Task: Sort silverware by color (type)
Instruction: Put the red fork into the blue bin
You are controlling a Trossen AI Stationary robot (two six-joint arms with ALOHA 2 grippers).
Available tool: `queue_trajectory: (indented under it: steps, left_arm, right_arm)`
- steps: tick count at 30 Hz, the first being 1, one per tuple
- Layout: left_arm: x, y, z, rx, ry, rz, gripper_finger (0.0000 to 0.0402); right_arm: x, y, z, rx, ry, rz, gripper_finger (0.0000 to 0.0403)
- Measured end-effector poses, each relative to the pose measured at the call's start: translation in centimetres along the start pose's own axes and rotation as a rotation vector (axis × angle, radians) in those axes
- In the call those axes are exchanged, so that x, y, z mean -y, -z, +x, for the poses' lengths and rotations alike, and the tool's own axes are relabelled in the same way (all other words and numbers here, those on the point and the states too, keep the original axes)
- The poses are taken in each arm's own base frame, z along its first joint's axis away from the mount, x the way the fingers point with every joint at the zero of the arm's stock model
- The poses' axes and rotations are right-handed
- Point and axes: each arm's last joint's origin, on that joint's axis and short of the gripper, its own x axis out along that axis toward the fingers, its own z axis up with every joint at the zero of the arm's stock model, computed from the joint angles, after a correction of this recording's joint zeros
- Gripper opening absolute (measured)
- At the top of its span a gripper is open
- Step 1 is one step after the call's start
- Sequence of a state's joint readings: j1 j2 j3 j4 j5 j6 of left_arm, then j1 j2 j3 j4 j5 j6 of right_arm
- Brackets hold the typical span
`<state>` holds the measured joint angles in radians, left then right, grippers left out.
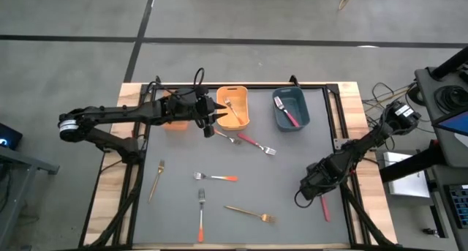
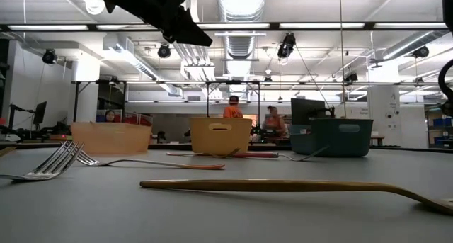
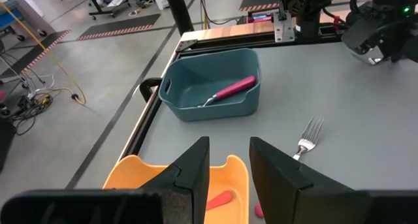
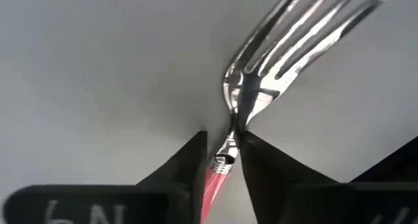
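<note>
The right tool [image 4: 222, 160] pinches the neck of a red-pink fork [image 4: 261, 61] low on the tabletop [image 1: 292, 170], well apart from the teal bin [image 1: 290, 109], likely its destination. The left tool [image 3: 228, 165], slightly parted and empty, hovers beside the orange bin [image 1: 232, 108].

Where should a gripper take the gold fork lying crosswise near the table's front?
Mid-handle, from straight above, fingers closing across the handle. The gold fork lies flat and alone on the table, its handle slim and straight, with bare surface on both sides.
</note>
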<state>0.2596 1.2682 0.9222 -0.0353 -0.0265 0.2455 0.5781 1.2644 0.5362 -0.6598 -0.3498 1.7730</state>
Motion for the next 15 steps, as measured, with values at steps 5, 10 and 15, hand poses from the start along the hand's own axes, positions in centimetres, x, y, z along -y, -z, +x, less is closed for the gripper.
queue_trajectory:
  steps: [5,10,15]
  left_arm:
    - [0.00,0.00,0.00,0.000,0.000,0.000,0.0091]
    - [0.00,0.01,0.00,-0.001,0.000,0.000,0.0091]
    - [0.01,0.03,0.00,-0.003,0.001,0.001,0.0091]
  right_arm:
    - [-0.01,-0.03,0.00,0.009,-0.003,-0.001,0.0027]
    - [-0.02,0.00,-0.06,0.009,-0.008,0.005,0.0017]
    - [-0.89,0.28,-0.82,0.037,-0.061,-0.038,0.0015]
